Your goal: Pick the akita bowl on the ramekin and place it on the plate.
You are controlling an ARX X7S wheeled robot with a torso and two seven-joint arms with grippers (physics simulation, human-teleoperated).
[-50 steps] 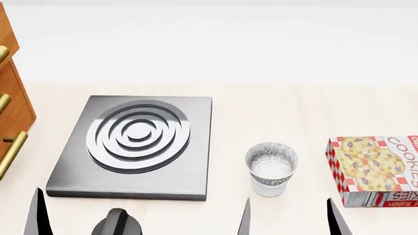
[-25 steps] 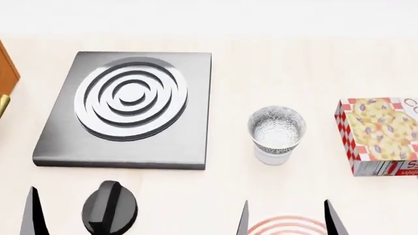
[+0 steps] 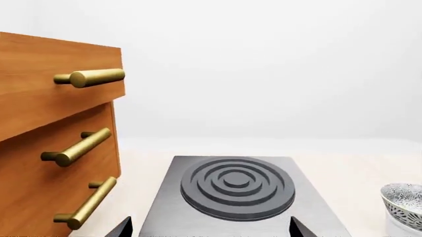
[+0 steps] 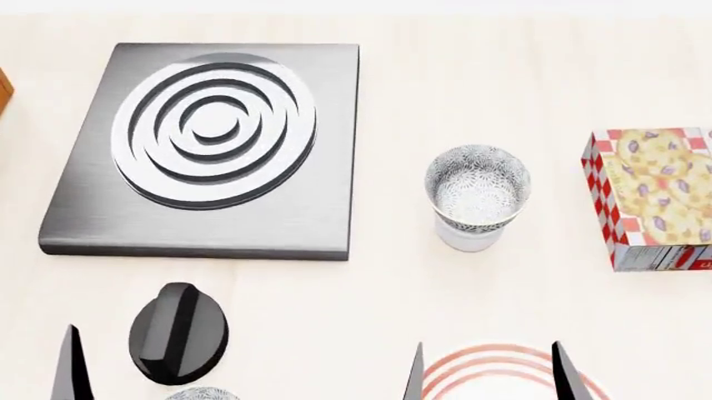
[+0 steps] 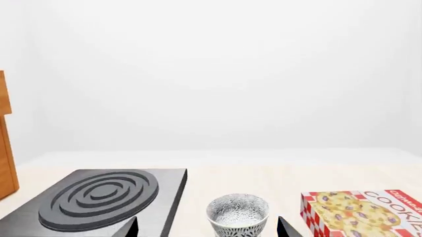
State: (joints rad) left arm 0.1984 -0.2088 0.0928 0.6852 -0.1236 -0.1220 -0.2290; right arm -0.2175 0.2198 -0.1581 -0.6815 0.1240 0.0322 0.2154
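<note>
The pale counter [image 4: 523,75] carries everything. Largest on it is the square hob [image 4: 206,142] toward the far left corner, with a wooden drawer unit [image 3: 53,143] at the left edge. A cookie box [image 4: 656,196] lies at the right edge, and the plate [image 4: 501,375] shows only its red-ringed rim at the near edge. A black knob [image 4: 178,333] sits near the hob's front edge.

The bowl [image 4: 478,187] stands nested upright on the white cup [image 4: 468,236], between hob and box, toward the middle of the counter — well apart from both grippers.

It looks like glazed ceramic: stiff, light, slippery and breakable. A pinch across the rim wall seems best, lifting straight up so the cup stays put.

The right gripper [image 4: 486,379] and left gripper [image 3: 207,229] show spread finger tips — both wide and empty.
</note>
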